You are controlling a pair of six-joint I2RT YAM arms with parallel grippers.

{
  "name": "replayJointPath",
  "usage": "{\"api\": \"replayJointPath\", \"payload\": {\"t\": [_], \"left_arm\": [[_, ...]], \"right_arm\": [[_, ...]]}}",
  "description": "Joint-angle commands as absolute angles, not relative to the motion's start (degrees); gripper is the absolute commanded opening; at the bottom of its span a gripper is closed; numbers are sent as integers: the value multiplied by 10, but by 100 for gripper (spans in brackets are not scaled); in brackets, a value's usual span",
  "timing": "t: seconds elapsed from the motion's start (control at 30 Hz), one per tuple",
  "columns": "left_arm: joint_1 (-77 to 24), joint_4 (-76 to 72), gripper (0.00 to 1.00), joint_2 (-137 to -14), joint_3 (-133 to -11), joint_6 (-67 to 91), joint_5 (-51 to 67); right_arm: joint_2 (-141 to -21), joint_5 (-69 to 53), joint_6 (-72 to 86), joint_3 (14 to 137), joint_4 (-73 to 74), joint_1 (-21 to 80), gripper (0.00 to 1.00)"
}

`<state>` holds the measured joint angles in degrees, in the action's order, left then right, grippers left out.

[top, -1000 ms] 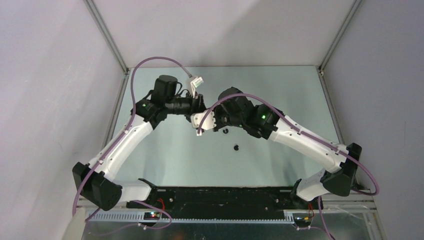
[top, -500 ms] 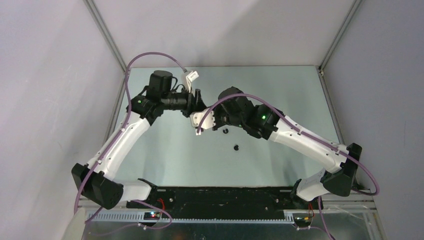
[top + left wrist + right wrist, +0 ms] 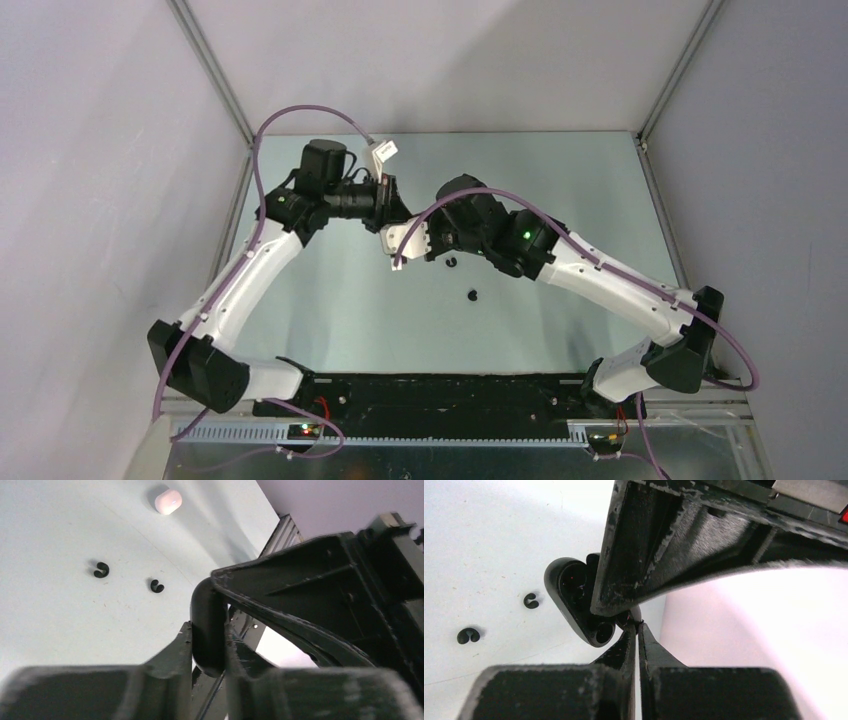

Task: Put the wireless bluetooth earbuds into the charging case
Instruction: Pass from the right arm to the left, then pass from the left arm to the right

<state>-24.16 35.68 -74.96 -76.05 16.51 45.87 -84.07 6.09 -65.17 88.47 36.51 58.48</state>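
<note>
My left gripper [image 3: 209,647] is shut on the glossy black charging case [image 3: 207,615] and holds it edge-on above the table. In the right wrist view the case [image 3: 574,597] is open, with two round wells showing. My right gripper [image 3: 638,626] is shut, its tips against the case's rim; I cannot tell if they pinch anything. Both grippers, left [image 3: 392,205] and right [image 3: 398,230], meet at the table's middle back. Two black earbuds [image 3: 451,262] [image 3: 473,295] lie on the table; they also show in the left wrist view [image 3: 101,570] [image 3: 157,586]. No white earbuds show.
A white rounded oval object [image 3: 168,501] lies on the table beyond the black earbuds. A metal frame rail [image 3: 215,85] and grey walls enclose the table at back and sides. Purple cables loop over both arms.
My left arm has shifted a little back and left, lifting its wrist and its gripper has closed on the case. The right arm and the two black earbuds have not moved.
</note>
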Motion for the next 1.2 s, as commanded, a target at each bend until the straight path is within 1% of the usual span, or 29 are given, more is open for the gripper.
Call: {"api": "replayJointPath", "payload": {"t": [0.0,0.03,0.1,0.23,0.3,0.33,0.37,0.4,0.47,0.5,0.53,0.57,0.67,0.8,0.93,1.07,1.17], "left_arm": [[-237,336,13,-760,-803,155,467],[-238,335,4,-760,-807,152,467],[-237,334,1,-758,-811,146,466],[-236,334,0,-747,-807,131,465],[-235,335,0,-739,-801,119,465],[-234,335,0,-736,-797,109,465],[-234,334,0,-729,-791,104,464],[-234,334,0,-726,-787,93,464],[-234,334,0,-715,-776,73,464],[-234,334,0,-706,-768,56,464],[-234,334,0,-702,-763,47,465],[-234,335,0,-693,-755,29,466],[-235,334,0,-666,-740,-15,472],[-237,334,0,-632,-726,-80,472],[-244,335,0,-599,-710,-150,452],[-248,335,0,-582,-698,-181,435],[-251,334,0,-577,-696,-188,434]], "right_arm": [[-840,38,-643,886,351,593,0],[-840,37,-641,887,351,594,0],[-840,36,-634,887,352,594,0],[-837,29,-613,889,355,589,0],[-830,0,-582,900,368,579,8],[-825,-16,-572,915,388,568,18],[-821,-48,-545,924,398,561,24],[-820,-68,-530,948,423,545,33],[-822,-141,-485,990,473,513,41],[-823,-197,-454,1002,485,501,42],[-823,-223,-438,1018,501,475,44],[-822,-274,-406,1022,505,462,44],[-820,-368,-340,1021,491,411,45],[-830,-446,-243,1010,455,376,43],[-846,-517,-210,1010,438,367,40],[-856,-549,-204,1007,431,377,38],[-861,-541,-202,1004,419,395,40]]}}
